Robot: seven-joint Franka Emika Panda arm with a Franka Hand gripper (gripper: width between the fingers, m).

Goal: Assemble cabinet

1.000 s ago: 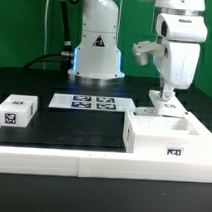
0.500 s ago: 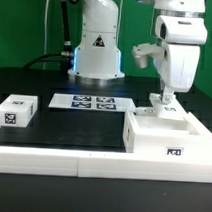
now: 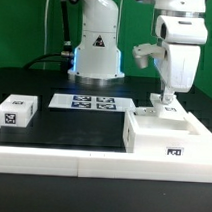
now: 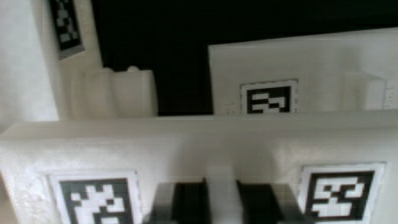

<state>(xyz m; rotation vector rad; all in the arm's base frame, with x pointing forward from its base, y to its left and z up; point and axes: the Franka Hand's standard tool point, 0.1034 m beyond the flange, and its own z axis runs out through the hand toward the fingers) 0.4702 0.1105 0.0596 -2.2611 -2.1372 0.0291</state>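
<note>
In the exterior view, the cabinet [image 3: 165,135] sits at the frame's lower right, with the gripper [image 3: 166,98] down at its rear wall. In the wrist view, the dark fingers [image 4: 182,202] stand almost together against a tagged white wall. They clamp it.

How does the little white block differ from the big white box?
The box is far bigger than the block. The box is open on top; the block looks closed. The claw is at the box, while the block sits alone. Both are white with square black-and-white markings.
</note>
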